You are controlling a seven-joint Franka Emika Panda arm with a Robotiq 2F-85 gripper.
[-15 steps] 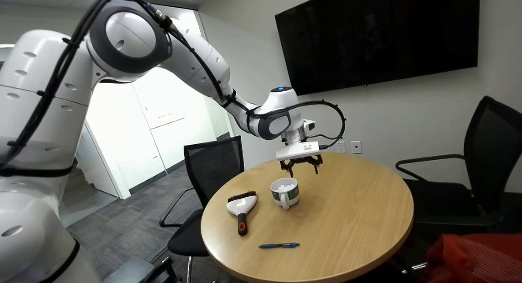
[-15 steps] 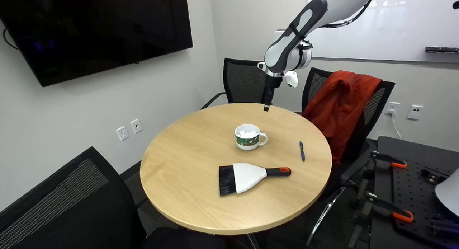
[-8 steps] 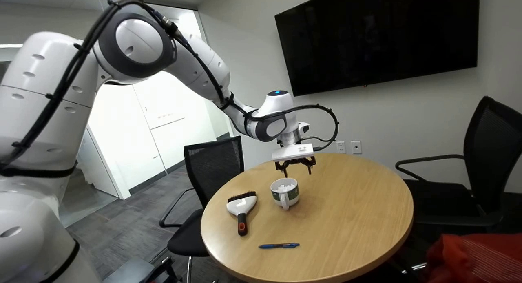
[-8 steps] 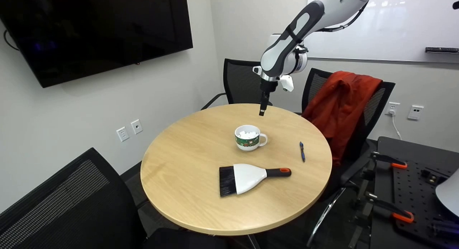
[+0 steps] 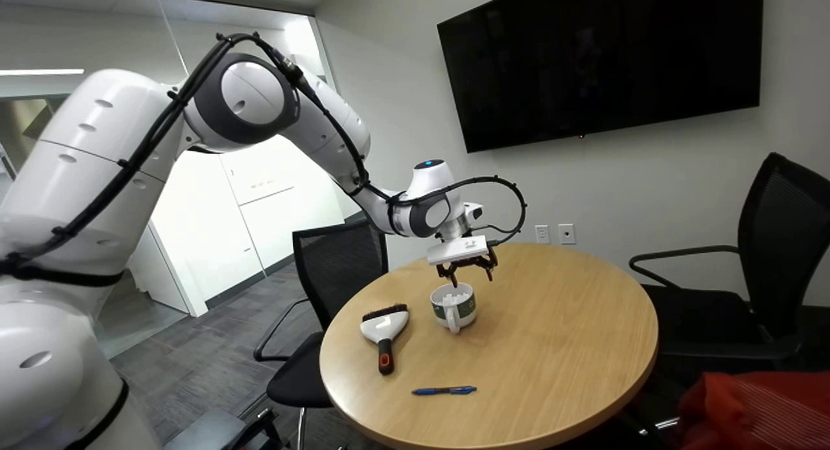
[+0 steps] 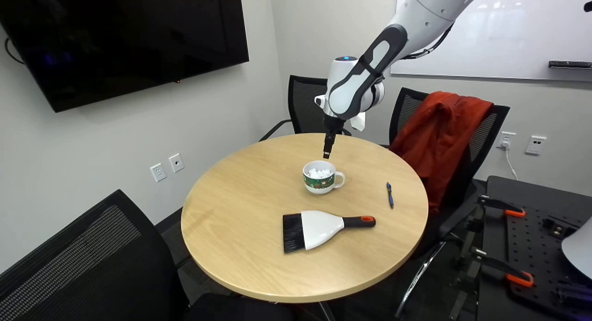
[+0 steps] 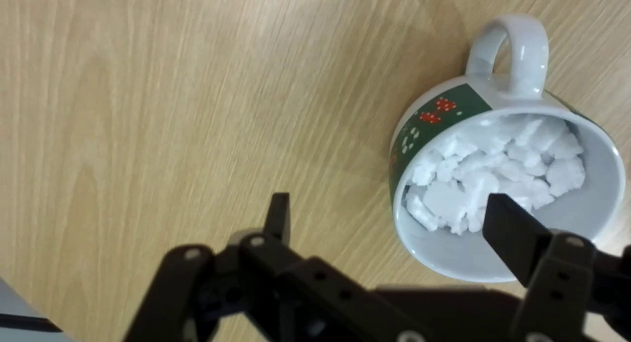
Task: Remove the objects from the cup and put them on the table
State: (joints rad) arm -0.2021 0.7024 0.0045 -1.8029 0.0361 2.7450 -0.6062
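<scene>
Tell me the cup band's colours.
The cup band is green with red and white motifs, clearest in the wrist view.

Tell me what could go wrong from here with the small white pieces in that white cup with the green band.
First, the open black claw sits off-centre: in the wrist view one finger shows over the glossy white cup with the green patterned band, the other outside it, so going straight down might bump or tip the cup. Second, the small, irregular white pieces lie jumbled, so some could slip free and scatter on the round light-wood table.
</scene>
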